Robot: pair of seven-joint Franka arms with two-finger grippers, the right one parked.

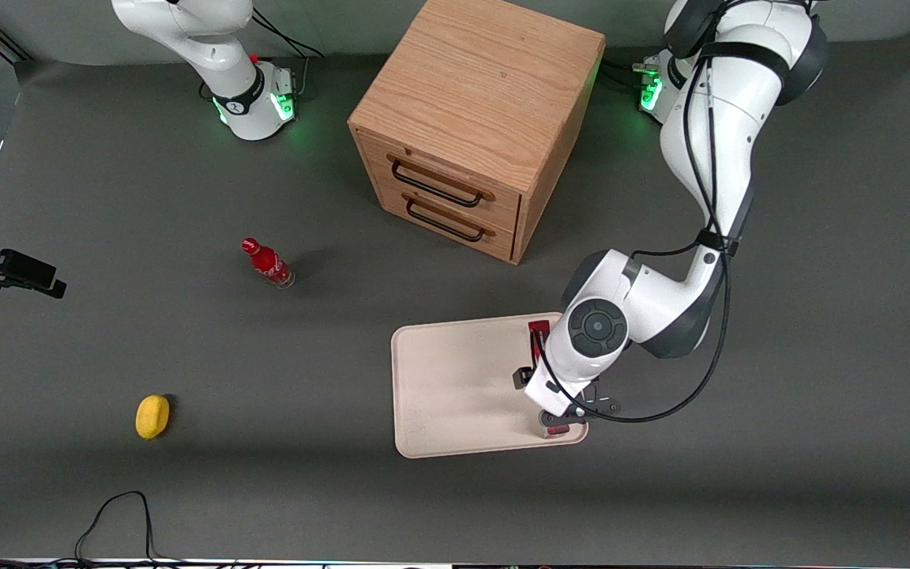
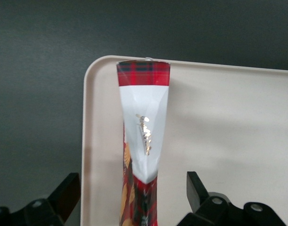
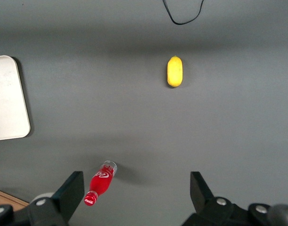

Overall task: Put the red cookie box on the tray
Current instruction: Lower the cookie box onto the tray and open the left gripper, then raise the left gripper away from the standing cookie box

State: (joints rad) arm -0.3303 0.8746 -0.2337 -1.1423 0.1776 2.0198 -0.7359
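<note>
The red cookie box [image 2: 143, 123] lies flat on the cream tray [image 2: 228, 141], along the tray's edge toward the working arm's end of the table. Its tartan end with the white patch reaches nearly to a tray corner. In the front view the wrist covers most of the red cookie box [image 1: 538, 329]; only its two ends show on the tray [image 1: 455, 379]. My gripper [image 2: 132, 183] is open just above the box, straddling it, with a gap between each black finger [image 2: 68, 188] and the carton. From the front, the gripper [image 1: 562, 419] hangs over the middle of the tray's right-hand side.
A wooden two-drawer cabinet [image 1: 471, 118] stands farther from the front camera than the tray. A small red bottle [image 1: 267, 263] and a yellow lemon-like object [image 1: 152, 416] sit toward the parked arm's end. A black cable [image 1: 115, 514] loops near the table's front edge.
</note>
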